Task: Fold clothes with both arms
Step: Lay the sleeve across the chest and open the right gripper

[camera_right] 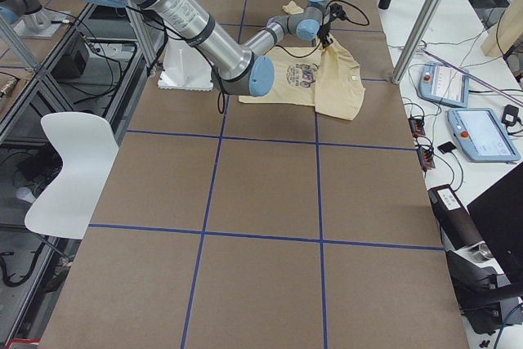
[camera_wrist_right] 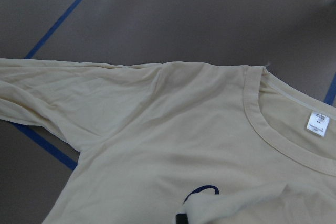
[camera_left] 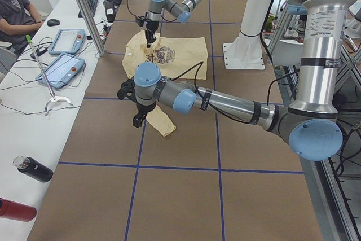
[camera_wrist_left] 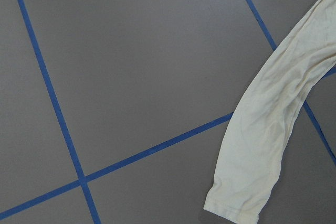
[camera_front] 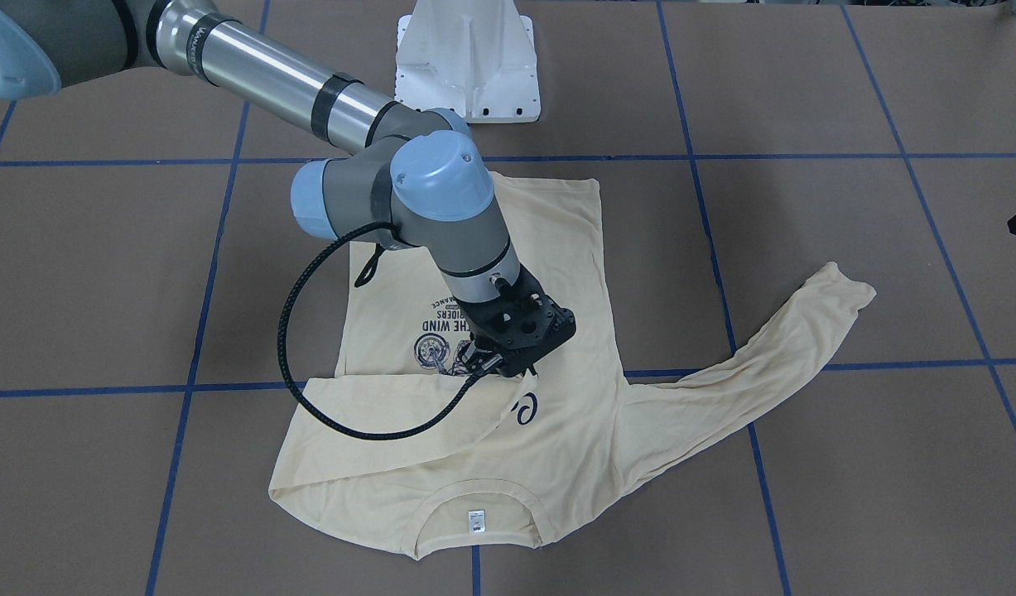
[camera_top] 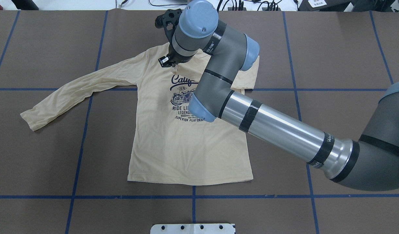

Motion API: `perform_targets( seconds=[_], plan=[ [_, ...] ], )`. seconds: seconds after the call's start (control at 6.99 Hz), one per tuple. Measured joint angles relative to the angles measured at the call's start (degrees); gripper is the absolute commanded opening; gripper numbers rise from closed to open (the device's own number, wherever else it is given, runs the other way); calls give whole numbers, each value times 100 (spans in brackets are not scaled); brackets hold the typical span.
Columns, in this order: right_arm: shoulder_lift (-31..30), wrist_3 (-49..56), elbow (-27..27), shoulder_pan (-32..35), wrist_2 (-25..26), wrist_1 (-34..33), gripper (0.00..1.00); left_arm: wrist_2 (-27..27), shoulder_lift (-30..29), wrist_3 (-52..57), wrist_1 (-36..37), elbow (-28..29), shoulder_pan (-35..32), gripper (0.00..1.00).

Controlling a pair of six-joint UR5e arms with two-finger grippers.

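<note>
Two risks, bigger first. Long-sleeved T-shirt (camera_front: 491, 447) lies flat, print up, mid-worktop (camera_front: 102, 290). Right claw (camera_front: 495, 364) looks clenched on folded sleeve (camera_front: 392, 401), cuff over chest print (camera_top: 181, 112). Early release or sideways drag would likely leave sleeve crooked and chest bunched. Left claw (camera_left: 137, 121) hangs near spread sleeve (camera_front: 764, 348) cuff, holding nothing; released or clenched, cannot tell. Low pass could snag cloth and shift shirt.

Count: worktop one; arms two (right arm (camera_front: 309, 91), left arm (camera_left: 225, 101)); T-shirt one; sleeves two; claws two; neck label (camera_front: 477, 519) one.
</note>
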State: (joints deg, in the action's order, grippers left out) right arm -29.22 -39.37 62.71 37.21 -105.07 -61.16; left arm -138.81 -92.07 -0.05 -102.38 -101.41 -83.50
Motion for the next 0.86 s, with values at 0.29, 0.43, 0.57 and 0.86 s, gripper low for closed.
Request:
perform_targets(
  seconds=[0.29,0.43,0.57,0.86],
  plan=[
    [14,-229,-14,-279,721,534,100,-5,-3,12,-23,61,0,99],
    [14,-348,-14,-336,883,633,100,-6,-3,13,-31,72,0,99],
    [8,-487,-10,-352,946,661,100,-6,-4,10,-37,71,0,99],
    [-50,-849,127,-328,937,532,100,13,-29,-281,-108,47,15,100]
  ],
)
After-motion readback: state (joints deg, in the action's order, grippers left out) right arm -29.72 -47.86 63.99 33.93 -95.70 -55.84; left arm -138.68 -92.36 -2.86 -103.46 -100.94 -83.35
